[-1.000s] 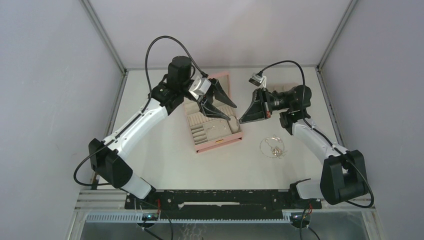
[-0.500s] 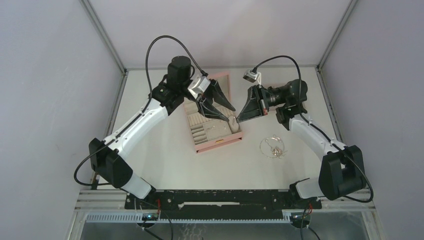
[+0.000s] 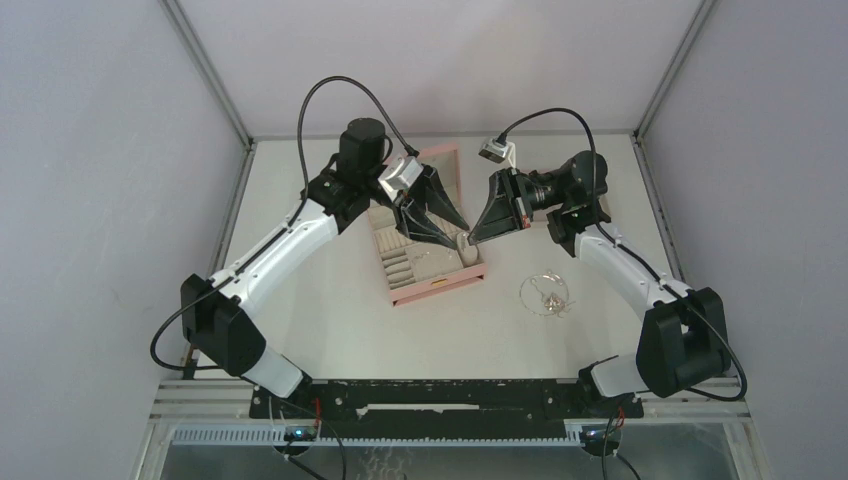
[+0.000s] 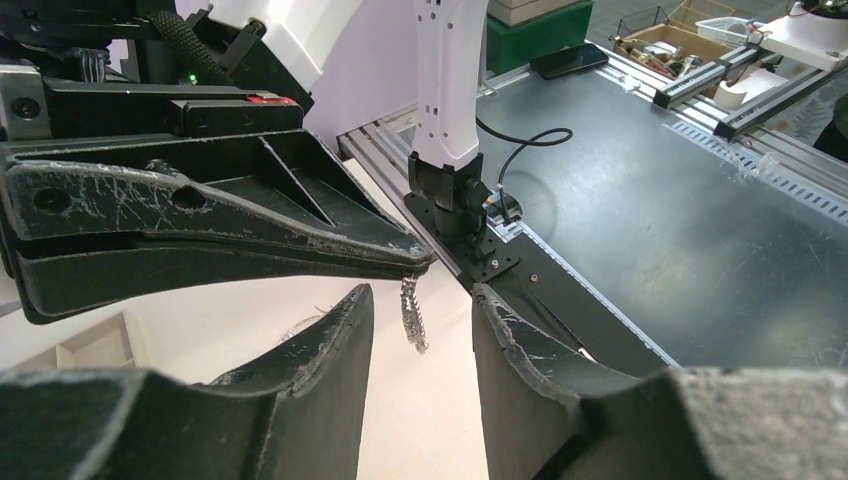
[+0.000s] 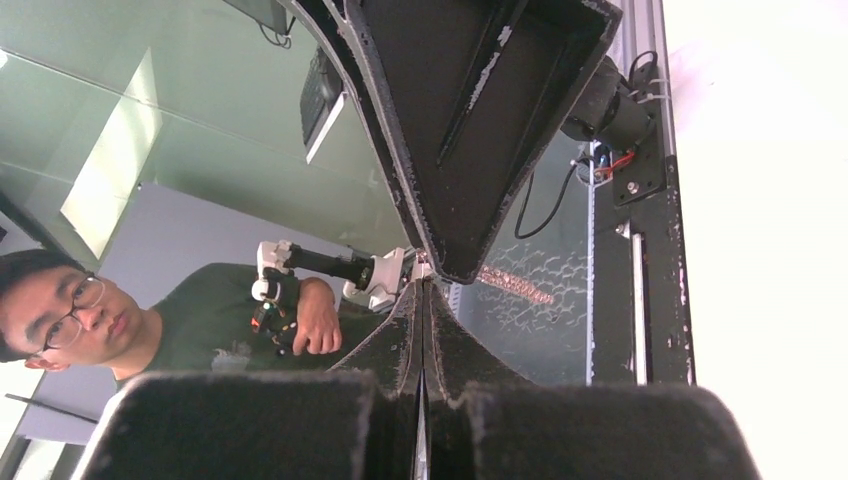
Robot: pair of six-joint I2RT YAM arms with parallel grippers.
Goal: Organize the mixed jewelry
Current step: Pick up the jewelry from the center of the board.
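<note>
Closed right gripper point(image 4: 424, 263) pinches a tiny, silver, dangling chain piece point(image 4: 412, 318); left gripper point(image 4: 421, 300) gapes.

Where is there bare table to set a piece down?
Bare: the near strip between the pink box and the base rail, left of the loose jewelry. Crowded: over the box's right end, where the open left gripper faces the shut right gripper pinching a chain piece.
</note>
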